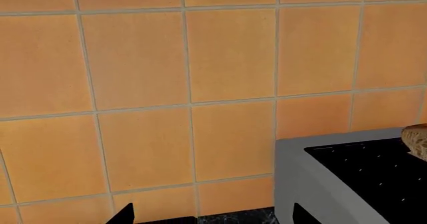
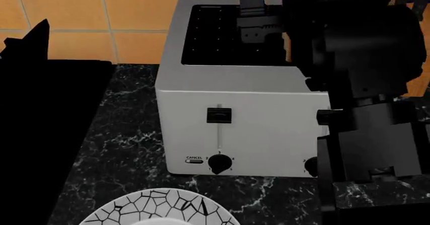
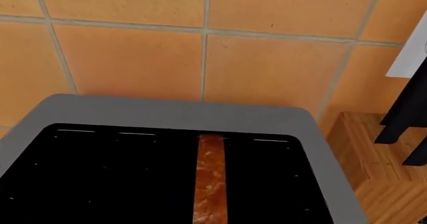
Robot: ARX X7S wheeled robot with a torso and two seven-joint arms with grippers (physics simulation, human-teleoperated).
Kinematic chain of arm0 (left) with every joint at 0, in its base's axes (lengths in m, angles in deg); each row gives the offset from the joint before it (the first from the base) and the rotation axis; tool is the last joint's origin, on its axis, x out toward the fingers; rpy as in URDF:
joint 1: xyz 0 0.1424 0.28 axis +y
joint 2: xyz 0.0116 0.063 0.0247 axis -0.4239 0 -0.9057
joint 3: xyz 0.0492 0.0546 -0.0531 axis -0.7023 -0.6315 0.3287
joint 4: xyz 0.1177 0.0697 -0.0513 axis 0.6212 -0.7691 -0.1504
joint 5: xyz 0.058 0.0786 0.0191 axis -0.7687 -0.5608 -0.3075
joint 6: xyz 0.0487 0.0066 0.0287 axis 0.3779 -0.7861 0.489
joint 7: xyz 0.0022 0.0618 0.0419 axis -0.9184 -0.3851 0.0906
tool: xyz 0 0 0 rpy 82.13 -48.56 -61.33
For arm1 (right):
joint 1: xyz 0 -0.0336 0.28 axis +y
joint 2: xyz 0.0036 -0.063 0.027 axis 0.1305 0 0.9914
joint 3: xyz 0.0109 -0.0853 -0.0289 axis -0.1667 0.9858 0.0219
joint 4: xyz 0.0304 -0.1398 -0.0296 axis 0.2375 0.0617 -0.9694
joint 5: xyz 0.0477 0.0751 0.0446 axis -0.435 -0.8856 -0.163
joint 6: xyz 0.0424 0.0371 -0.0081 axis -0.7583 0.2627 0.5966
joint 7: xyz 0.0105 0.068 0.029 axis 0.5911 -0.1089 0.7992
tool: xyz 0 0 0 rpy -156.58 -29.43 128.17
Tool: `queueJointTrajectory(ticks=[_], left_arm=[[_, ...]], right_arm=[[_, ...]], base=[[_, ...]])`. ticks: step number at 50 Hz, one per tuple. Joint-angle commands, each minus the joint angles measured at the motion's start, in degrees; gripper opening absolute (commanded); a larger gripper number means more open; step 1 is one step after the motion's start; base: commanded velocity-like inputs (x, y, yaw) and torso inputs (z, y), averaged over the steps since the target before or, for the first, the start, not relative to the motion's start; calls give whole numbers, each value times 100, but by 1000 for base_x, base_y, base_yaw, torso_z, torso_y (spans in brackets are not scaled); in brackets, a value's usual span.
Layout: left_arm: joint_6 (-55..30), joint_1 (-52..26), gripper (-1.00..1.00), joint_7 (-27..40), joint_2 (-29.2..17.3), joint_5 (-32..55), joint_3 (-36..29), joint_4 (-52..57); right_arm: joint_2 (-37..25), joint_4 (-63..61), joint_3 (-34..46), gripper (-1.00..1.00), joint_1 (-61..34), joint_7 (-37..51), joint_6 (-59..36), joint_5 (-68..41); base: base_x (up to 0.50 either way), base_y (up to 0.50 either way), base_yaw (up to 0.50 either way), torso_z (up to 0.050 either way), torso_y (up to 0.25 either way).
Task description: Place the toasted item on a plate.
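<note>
In toaster (image 3: pixel 167 134): one toast slice (image 3: pixel 211 179).

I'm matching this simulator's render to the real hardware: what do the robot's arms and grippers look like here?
Both are matte black, with no cables, sleeves or markings visible. The right arm is built of chunky, blocky housings with a rounded joint; its gripper has flat ribbed fingers. The left arm shows only as an unlit black mass. The left gripper's fingertips are pointed black wedges.

A grey toaster (image 2: pixel 235 114) stands on black marble counter (image 2: pixel 128 149) against orange tiles (image 1: pixel 167 83).
</note>
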Motion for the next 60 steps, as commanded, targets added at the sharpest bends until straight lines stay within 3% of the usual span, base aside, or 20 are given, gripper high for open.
queueJointTrajectory(ticks=[1,18,19,35,60], left_arm=[[61,51,100,-4,-49,1,-26,-17],[152,149,100,-3,-109,-1,-60,-34],[152,147,100,0,-107,0,-65,-37],[92,128,100,71,-86,86,-64,15],[189,104,100,63,-115,133,-91,-37]], right_arm=[[106,593,79,100,-34,-150,468,88],[226,1140,169,100,-102,-293,843,147],[218,1090,169,-100,-91,-274,820,142],[153,700,201,-100,-123,-177,552,79],[254,1006,339,-100,-996,-198,479,165]], base=[[0,0,0,0,0],[0,0,0,0,0],[0,0,0,0,0],[-1,0,0,0,0],[0,0,0,0,1]])
